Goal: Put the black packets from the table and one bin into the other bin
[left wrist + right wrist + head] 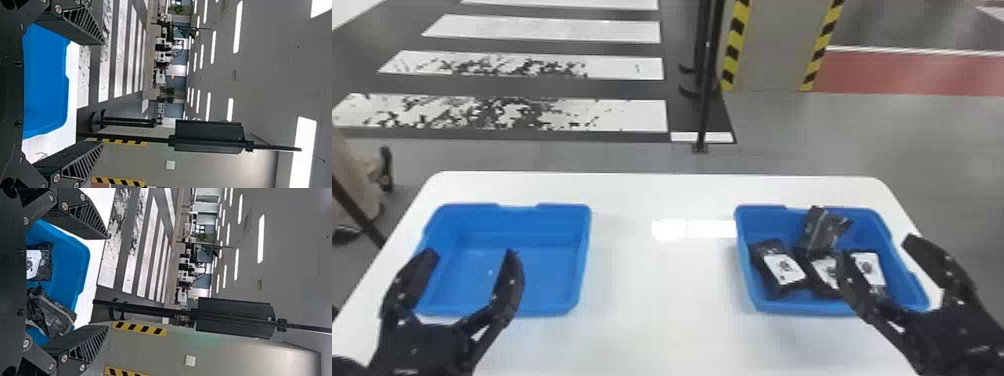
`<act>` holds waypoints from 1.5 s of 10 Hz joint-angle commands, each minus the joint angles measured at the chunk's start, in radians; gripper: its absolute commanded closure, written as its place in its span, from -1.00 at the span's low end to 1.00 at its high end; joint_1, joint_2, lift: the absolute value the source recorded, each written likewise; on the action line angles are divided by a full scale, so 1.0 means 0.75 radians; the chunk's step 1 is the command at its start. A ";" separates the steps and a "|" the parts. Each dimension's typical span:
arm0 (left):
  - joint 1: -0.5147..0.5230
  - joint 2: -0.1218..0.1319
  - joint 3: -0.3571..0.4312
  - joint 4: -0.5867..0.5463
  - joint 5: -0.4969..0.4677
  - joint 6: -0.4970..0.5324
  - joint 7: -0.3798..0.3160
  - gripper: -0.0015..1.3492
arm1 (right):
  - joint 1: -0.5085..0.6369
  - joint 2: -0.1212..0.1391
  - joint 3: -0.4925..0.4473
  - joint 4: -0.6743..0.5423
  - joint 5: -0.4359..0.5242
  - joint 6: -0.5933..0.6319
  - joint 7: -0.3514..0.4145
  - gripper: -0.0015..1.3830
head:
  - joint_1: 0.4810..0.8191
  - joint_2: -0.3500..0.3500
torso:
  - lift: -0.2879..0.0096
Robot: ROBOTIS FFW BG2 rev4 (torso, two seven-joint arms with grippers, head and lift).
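In the head view my left gripper (471, 252) stands open over the near part of the empty left blue bin (584, 260). My right gripper (874, 246) is open above the right blue bin (744, 265). That bin holds several black packets, among them a white-labelled packet (782, 269) at its left and a dark packet (823, 231) leaning at the back wall. In the left wrist view my left gripper (103, 93) has nothing between its fingers. In the right wrist view my right gripper (109, 282) is likewise empty, with a packet (51, 311) in the bin beyond.
The white table (652, 280) carries both bins, with a wide bare stretch between them. A black post (704, 100) stands on the floor behind the table, near a pillar with yellow-black striped edges (772, 50).
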 commanded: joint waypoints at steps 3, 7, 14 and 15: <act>0.004 -0.005 0.013 -0.007 0.009 -0.008 0.000 -0.80 | 0.003 0.000 0.003 0.001 0.000 -0.042 -0.006 -0.67 | 0.27 -0.12 | 0.20; 0.008 -0.005 0.016 -0.010 0.009 -0.021 0.000 -0.79 | 0.007 0.002 0.008 0.004 -0.040 -0.049 -0.010 -0.67 | 0.27 -0.11 | 0.20; 0.001 -0.005 0.011 -0.010 0.011 -0.015 0.000 -0.79 | -0.010 0.002 0.024 0.023 -0.037 -0.065 -0.012 -0.67 | 0.27 -0.10 | 0.20; 0.001 -0.005 0.011 -0.010 0.011 -0.015 0.000 -0.80 | -0.010 0.000 0.024 0.027 -0.037 -0.065 -0.012 -0.67 | 0.27 -0.10 | 0.20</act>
